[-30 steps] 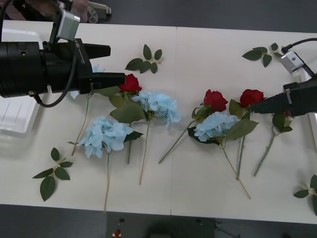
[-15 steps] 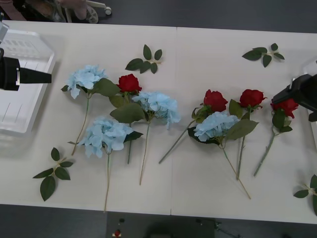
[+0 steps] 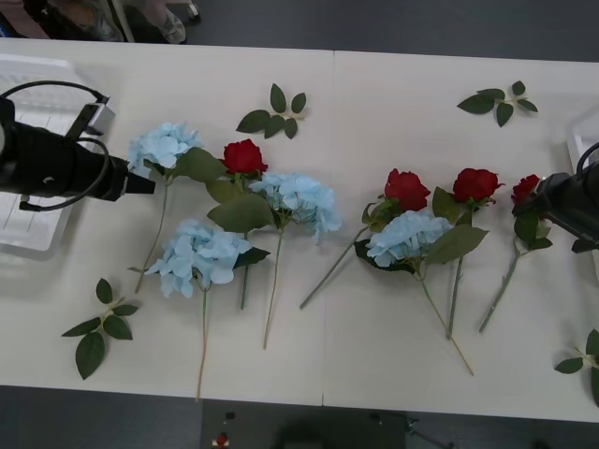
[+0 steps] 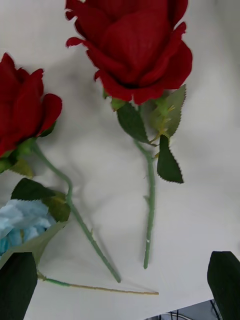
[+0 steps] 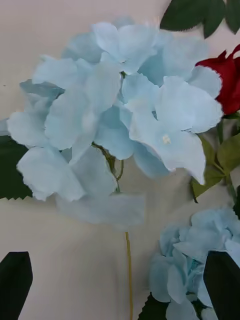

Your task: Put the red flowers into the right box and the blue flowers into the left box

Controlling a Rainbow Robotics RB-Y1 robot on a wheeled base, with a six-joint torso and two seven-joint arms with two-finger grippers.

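Several blue flowers [image 3: 164, 145] and red flowers [image 3: 406, 189] lie in a loose row across the white table. My left gripper [image 3: 142, 184] hovers open just above the leftmost blue flower [image 5: 120, 115], its black fingers [image 5: 15, 280] apart at either side of the stem. My right gripper [image 4: 120, 300] is open over the rightmost red flower [image 4: 135, 50], which lies at the table's right side [image 3: 526, 190]. The left box [image 3: 37, 224] sits behind my left arm. A thin rim of the right box [image 3: 588, 131] shows at the right edge.
Loose green leaf sprigs lie at the back middle [image 3: 276, 112], back right [image 3: 496, 101], front left [image 3: 101, 323] and front right [image 3: 585, 360]. A second red flower [image 4: 25, 115] and a blue flower [image 4: 15, 220] lie close beside the rightmost one.
The left arm pulled back to the left, then reached down to the leftmost blue flower. The right arm drew back to the right, then lowered over the rightmost red flower. No flower has moved.
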